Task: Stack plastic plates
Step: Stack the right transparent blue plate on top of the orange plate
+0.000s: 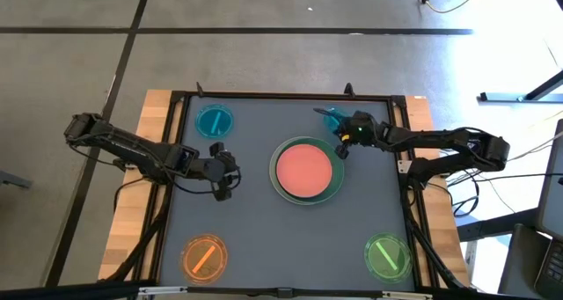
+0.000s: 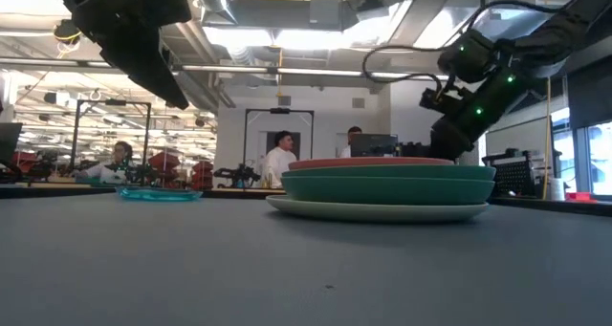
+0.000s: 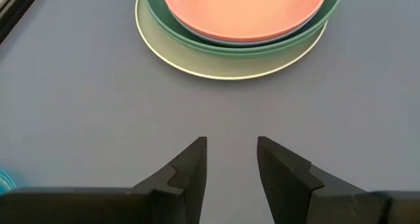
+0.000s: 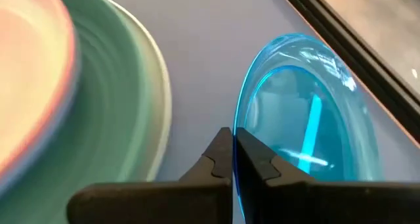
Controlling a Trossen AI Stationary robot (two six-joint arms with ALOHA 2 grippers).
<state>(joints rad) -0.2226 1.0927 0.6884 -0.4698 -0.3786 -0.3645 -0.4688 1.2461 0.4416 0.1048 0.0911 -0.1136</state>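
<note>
A stack of plates sits mid-table: pink on top, a pale rim under it, then green and cream. My right gripper is by the stack's far right rim, shut on a translucent teal plate. My left gripper hangs open left of the stack, touching nothing. A second teal plate lies flat at far left, an orange one at near left, and a lime green one at near right. My right gripper pinches the teal plate's rim between its two fingers. The plate stands tilted on edge and reaches away from the fingers toward the table's far edge. Whether its far rim touches the table, I cannot tell.
Bare grey tabletop lies between the stack and the near plates. A black raised frame edges the table. In the low view, people and lab benches show in the room beyond the table.
</note>
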